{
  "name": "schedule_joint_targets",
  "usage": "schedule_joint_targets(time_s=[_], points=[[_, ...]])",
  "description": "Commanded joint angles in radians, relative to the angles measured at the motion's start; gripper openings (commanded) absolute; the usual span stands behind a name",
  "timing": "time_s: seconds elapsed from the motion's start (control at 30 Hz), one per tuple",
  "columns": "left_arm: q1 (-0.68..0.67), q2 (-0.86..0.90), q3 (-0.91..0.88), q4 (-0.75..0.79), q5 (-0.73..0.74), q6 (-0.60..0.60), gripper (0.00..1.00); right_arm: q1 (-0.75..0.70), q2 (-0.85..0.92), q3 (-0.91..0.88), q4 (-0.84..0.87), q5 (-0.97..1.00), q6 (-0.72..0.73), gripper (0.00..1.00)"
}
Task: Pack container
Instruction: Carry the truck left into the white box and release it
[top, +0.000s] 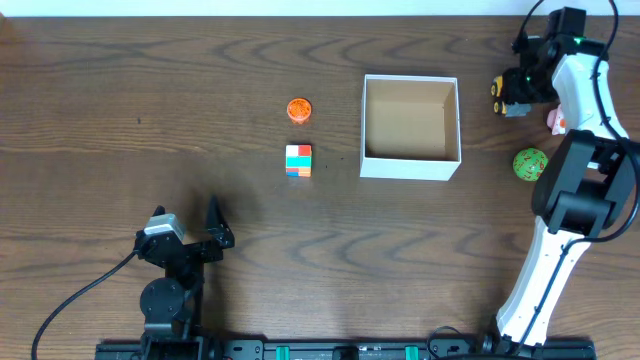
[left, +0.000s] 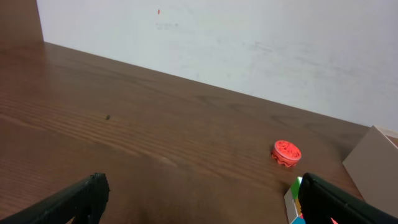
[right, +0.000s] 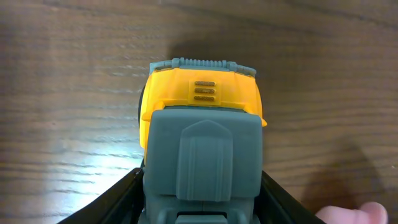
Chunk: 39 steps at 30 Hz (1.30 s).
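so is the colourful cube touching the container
Apart. The overhead view shows a clear strip of bare table between the cube and the left wall of the container.

The counter (top: 120, 100) is dark brown wood with a wavy grain running along its length, and a small dark knot shows near its left side. Behind it stands a plain off-white wall (left: 249, 50), faintly scuffed, with a tiny red speck high up. Soft light leaves a pale sheen on the wood.

Place: robot lab bench.
Clues: left arm (top: 165, 298), right arm (top: 545, 265), black base rail (top: 330, 350), plain white wall (left: 249, 37).
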Motion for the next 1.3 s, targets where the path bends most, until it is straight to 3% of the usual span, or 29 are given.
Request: schedule_joint_targets(time_s=[0.0, 0.17, 0.4, 0.77, 1.07, 1.27], points=[[0.004, -0.005, -0.021, -0.039, -0.008, 0.016, 0.98, 0.017, 0.007, 0.018, 0.010, -0.008, 0.079, 0.48], [0.004, -0.005, -0.021, -0.038, -0.008, 0.016, 0.98, 0.017, 0.007, 0.018, 0.010, -0.008, 0.113, 0.40], [0.004, -0.005, -0.021, -0.039, -0.008, 0.016, 0.98, 0.022, -0.016, 0.039, -0.006, -0.019, 0.121, 0.39], [0.004, -0.005, -0.021, -0.038, -0.008, 0.016, 0.98, 0.065, -0.178, 0.269, -0.198, -0.132, 0.120, 0.39], [0.004, -0.005, -0.021, -0.039, -0.008, 0.016, 0.98, 0.217, -0.367, 0.297, -0.403, -0.138, -0.068, 0.43], [0.004, -0.005, -0.021, -0.039, -0.008, 0.016, 0.98, 0.340, -0.378, 0.285, -0.532, -0.136, -0.232, 0.45]])
